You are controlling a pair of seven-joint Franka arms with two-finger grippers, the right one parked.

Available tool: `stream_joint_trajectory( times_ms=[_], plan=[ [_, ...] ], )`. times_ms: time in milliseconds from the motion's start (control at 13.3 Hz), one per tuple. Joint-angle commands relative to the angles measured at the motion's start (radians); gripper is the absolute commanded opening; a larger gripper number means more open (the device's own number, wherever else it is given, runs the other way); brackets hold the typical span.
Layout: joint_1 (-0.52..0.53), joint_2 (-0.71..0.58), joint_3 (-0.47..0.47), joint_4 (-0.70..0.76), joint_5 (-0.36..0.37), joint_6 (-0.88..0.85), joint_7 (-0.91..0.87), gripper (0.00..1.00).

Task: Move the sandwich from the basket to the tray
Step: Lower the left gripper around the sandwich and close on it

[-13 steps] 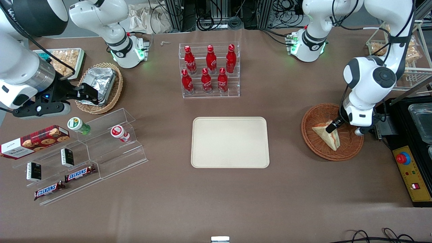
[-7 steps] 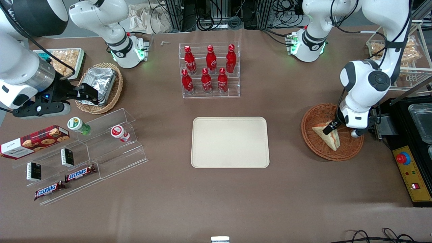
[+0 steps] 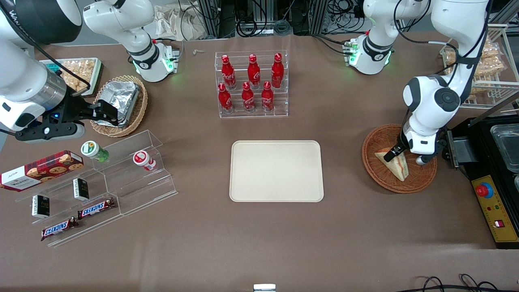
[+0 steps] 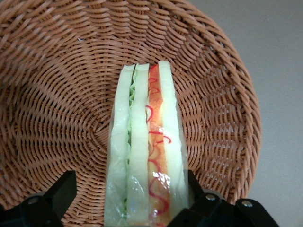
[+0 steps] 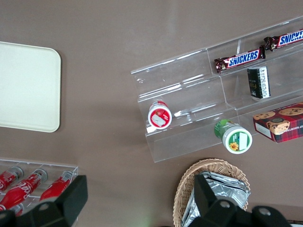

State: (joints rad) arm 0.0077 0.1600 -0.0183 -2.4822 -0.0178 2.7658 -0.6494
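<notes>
Sandwich straddled in the basket, tray bare: the carry has not begun.

Going left to right in the front view, the cream tray (image 3: 277, 170) lies at the middle of the desk (image 3: 259, 235) with nothing on it, so the placing is all still to do. At about three o'clock from the tray, toward the working arm's end, the reddish-brown basket (image 3: 399, 158) holds the sandwich (image 3: 394, 161), which rests on the weave. The gripper (image 3: 399, 152) is down inside the basket at the sandwich. In the wrist view its fingers (image 4: 54, 198) stand apart on either side of the sandwich (image 4: 147, 151), one close against the bread and the other with a gap, not clamped. By my reading, closing, lifting, carrying toward nine o'clock and releasing remain.
</notes>
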Motion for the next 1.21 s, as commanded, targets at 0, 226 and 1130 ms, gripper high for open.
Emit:
stream_joint_trajectory(
  times_ms=[0,226,1130],
  plan=[
    [-0.003,-0.005,-0.005,-0.029,0.004,0.060,-0.024,0.74],
    [-0.006,-0.005,-0.008,-0.027,0.004,0.055,-0.021,0.02],
    [-0.009,-0.103,-0.003,0.194,0.027,-0.318,0.094,0.00]
  ],
)
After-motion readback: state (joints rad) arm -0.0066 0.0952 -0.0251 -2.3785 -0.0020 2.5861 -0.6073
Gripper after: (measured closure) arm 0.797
